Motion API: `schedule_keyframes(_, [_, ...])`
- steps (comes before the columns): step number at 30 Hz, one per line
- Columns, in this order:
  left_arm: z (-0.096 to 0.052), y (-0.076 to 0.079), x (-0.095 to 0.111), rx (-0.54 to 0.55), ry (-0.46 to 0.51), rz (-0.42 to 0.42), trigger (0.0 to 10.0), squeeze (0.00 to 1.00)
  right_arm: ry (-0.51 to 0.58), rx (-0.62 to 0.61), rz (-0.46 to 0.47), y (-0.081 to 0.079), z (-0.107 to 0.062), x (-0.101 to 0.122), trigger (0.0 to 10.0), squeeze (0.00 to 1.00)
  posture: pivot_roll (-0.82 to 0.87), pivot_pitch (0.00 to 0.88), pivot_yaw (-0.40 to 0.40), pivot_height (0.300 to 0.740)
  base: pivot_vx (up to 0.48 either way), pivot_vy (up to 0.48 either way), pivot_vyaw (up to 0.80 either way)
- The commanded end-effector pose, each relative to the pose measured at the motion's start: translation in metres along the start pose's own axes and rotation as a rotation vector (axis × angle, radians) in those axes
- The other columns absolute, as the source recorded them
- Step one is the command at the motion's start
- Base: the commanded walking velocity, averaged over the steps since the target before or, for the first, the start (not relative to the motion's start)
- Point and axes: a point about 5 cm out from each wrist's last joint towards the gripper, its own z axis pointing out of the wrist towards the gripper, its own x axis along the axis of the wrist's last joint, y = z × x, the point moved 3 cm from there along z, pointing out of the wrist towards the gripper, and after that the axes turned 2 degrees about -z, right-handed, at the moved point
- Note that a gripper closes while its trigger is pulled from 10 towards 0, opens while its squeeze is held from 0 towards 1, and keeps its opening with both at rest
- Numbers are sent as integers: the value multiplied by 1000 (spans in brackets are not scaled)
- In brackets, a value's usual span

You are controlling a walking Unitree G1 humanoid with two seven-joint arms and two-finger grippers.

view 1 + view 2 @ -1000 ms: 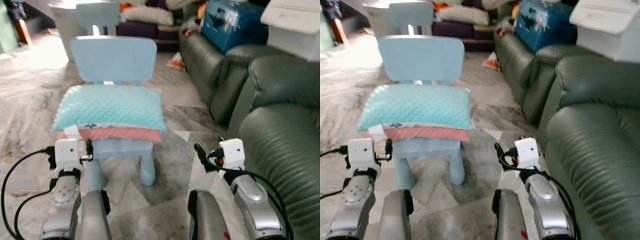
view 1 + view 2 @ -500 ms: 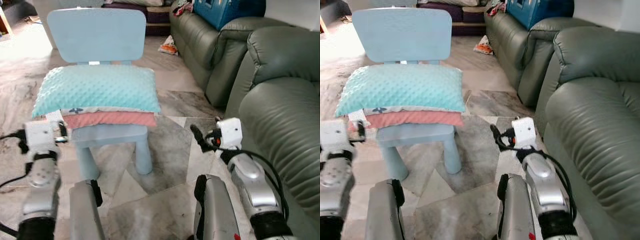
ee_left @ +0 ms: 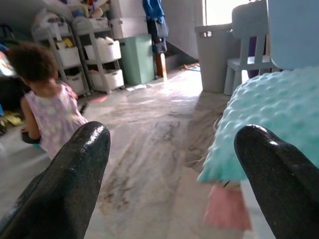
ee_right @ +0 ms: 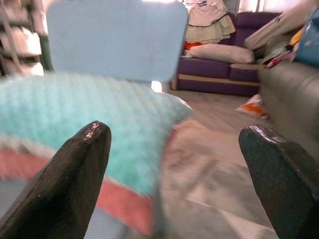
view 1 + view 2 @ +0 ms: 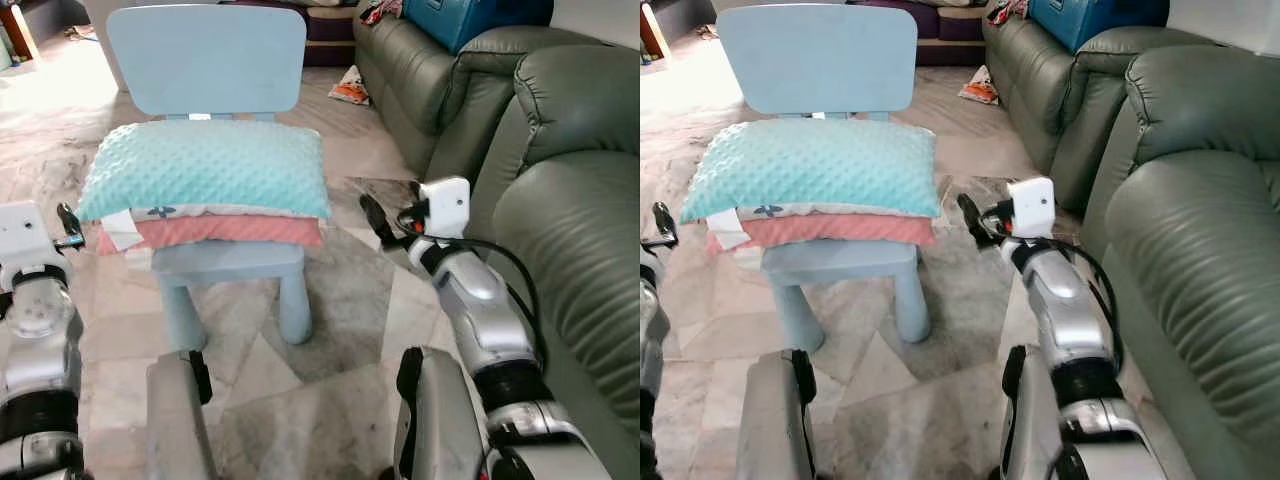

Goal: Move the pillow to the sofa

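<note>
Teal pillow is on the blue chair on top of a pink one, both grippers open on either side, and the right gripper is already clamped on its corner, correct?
Not quite: the right gripper is open and short of the teal pillow, not clamped on it, as the right wrist view shows. The rest holds: it lies on the pink pillow on the blue chair, with the left gripper open beside it.

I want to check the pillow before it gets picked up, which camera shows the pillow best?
The left eye view: the bumpy teal pillow lies whole on the pale blue plastic chair, above a pink cushion. The right eye view shows the same. The left wrist view catches one corner; the right wrist view blurs it.
</note>
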Motion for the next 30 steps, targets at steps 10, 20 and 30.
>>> schedule_keyframes(10, [28,14,6,-94,-122,-92,10000,0,42,135,181,-30,24,17,10000,0,-36,142,-30,363,0,0,0])
schedule_keyframes(20, [47,4,40,-43,-47,-92,10000,0,22,146,186,-36,28,12,10000,0,-33,264,-32,363,0,0,0])
schedule_keyframes(30, [59,-7,60,11,-70,-263,10000,0,30,157,166,-23,42,31,10000,0,-37,321,-40,363,0,0,0])
